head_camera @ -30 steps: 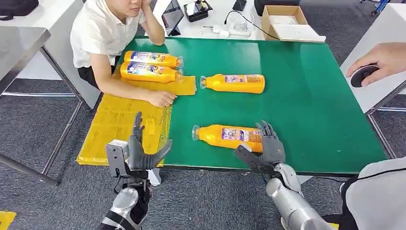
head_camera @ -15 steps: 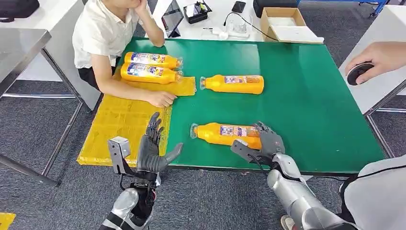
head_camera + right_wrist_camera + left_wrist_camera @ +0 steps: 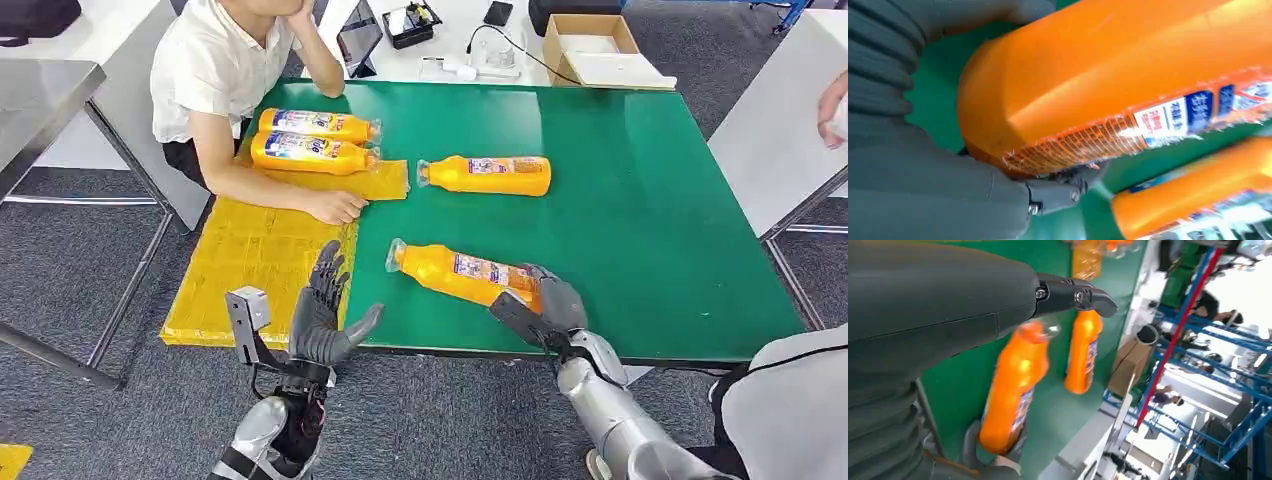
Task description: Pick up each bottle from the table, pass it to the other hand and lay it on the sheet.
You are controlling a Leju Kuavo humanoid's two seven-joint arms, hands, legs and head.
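My right hand (image 3: 548, 305) grips the base end of an orange bottle (image 3: 460, 273) near the green table's front edge; the bottle's cap end tilts up and toward the left. The right wrist view has this bottle (image 3: 1108, 85) close up in the hand (image 3: 938, 180). My left hand (image 3: 325, 312) is raised with fingers spread and nothing in it, over the front edge by the yellow sheet (image 3: 250, 260). A second orange bottle (image 3: 487, 174) lies mid-table. Two more bottles (image 3: 312, 139) lie on the sheet's far part.
A person sits at the table's far left corner, with a forearm and hand (image 3: 335, 205) resting on the sheet. A cardboard box (image 3: 592, 45) sits beyond the green table (image 3: 660, 200). Another person's hand (image 3: 832, 110) is at the right edge.
My right hand closed on the near bottle and lifted its cap end, swinging it left. My left hand shifted right toward the table edge. The person's hand at right pulled back.
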